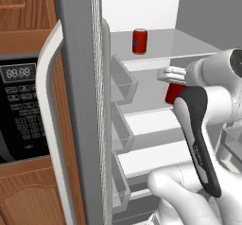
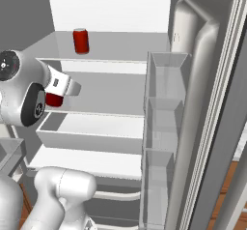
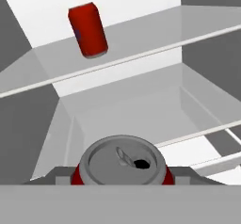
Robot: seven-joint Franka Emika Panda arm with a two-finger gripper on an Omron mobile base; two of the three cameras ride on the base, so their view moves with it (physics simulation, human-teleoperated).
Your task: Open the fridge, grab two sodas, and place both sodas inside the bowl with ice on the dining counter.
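- Left base view: the fridge (image 1: 80,101) stands open, its grey door with a long white curved handle (image 1: 47,106) swung toward the camera, clear door bins on the inside.
- One soda (image 1: 140,41) stands upright on the top shelf (image 1: 184,44), toward the front.
- A second soda (image 1: 175,92) sits one level lower, in front of the middle shelf, partly hidden by the white arm (image 1: 208,125). The end effector (image 1: 173,80) reaches in from the right, and its pale finger lies across the top of this can.
- A black microwave (image 1: 21,110) with a keypad is set in wooden cabinets left of the door.
- Right base view: the upper soda (image 2: 81,41) stands on the top shelf (image 2: 120,45), left of centre. The lower soda (image 2: 54,99) shows as a red patch just under the end effector (image 2: 61,86), next to the arm's round joint.
- The right door (image 2: 207,108) stands open with stacked clear bins (image 2: 161,127). A white drawer (image 2: 91,132) sits under the middle shelf.
- Hand view: the silver top of the lower soda (image 3: 122,164) with its pull tab sits close between the dark finger tips (image 3: 186,175), one at each side of the can. The end effector (image 3: 122,176) is clenched around this can.
- The other soda (image 3: 88,29) stands on the glass shelf (image 3: 155,39) above, well apart.
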